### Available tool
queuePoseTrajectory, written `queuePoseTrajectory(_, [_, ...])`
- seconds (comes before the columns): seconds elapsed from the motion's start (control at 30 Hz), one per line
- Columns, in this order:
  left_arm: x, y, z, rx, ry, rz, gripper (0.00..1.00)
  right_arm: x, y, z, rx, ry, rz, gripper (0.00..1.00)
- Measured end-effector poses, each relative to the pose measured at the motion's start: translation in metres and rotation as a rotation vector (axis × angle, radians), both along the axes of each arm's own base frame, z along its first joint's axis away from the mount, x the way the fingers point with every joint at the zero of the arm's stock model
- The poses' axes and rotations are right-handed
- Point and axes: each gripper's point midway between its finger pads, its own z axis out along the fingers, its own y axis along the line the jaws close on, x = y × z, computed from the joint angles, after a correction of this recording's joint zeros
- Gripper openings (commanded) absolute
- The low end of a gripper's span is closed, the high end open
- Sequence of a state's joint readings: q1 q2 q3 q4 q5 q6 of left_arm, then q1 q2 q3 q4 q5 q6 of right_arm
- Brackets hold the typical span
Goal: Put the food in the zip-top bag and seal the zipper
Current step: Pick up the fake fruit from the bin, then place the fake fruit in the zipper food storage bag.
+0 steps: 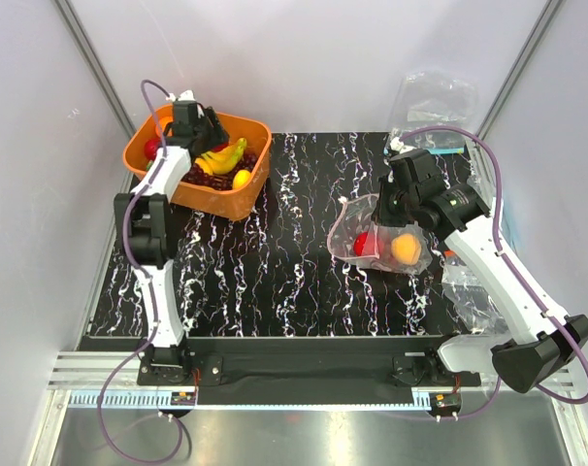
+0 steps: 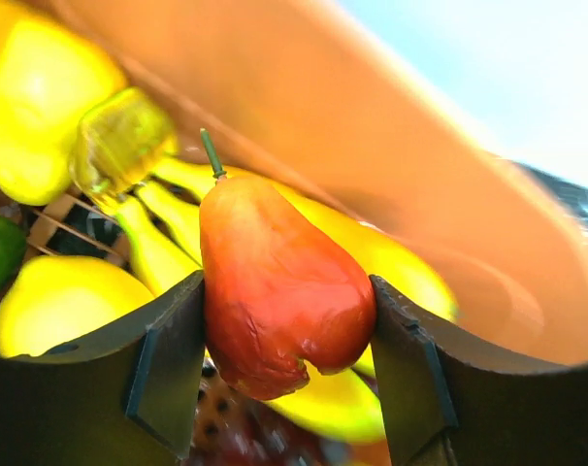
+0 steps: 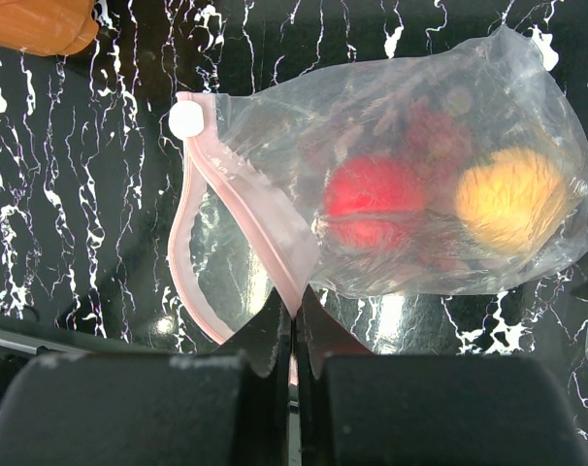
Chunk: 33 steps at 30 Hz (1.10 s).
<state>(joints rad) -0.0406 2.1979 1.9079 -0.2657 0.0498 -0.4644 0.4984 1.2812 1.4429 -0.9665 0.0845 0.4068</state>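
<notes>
My left gripper (image 1: 189,124) is down in the orange basket (image 1: 238,201). In the left wrist view it (image 2: 286,359) is shut on a red, pear-shaped toy fruit (image 2: 275,282) with a green stem. The zip-top bag (image 1: 376,233) lies on the black marbled table with a red fruit (image 1: 364,243) and an orange (image 1: 405,249) inside. My right gripper (image 1: 386,209) is at the bag's mouth. In the right wrist view it (image 3: 294,316) is shut on the pale pink zipper (image 3: 182,262). The mouth gapes open to the left, and a white knob (image 3: 186,119) sits at its end.
The basket holds a yellow banana bunch (image 1: 224,155), a yellow fruit (image 1: 241,179) and dark grapes (image 1: 205,178). Another clear bag (image 1: 435,97) lies at the back right, with more clear plastic (image 1: 469,291) under the right arm.
</notes>
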Motion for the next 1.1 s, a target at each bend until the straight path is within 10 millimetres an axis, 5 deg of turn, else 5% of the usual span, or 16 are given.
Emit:
queuePoseTrajectory(0.23, [-0.057,-0.024,0.115,-0.11,-0.217,-0.135,0.44,0.0,0.0,0.0,0.001,0.0,0.001,0.0])
queuePoseTrajectory(0.4, [-0.109,-0.048,0.168,-0.172,-0.328,-0.229,0.45,0.0,0.001,0.0,0.004,0.002,0.007,0.0])
queuePoseTrajectory(0.47, [-0.133,-0.066,0.175,-0.189,-0.342,-0.275,0.47,0.0,0.002,-0.001,0.002,0.003,0.012,0.0])
queuePoseTrajectory(0.8, [-0.271,-0.218,0.189,-0.277,-0.35,-0.672,0.5,0.005,0.007,-0.007,-0.004,0.02,0.031,0.0])
queuePoseTrajectory(1.1, [-0.318,-0.27,0.184,-0.329,-0.309,-0.807,0.5,0.008,0.008,-0.003,-0.001,0.012,0.029,0.0])
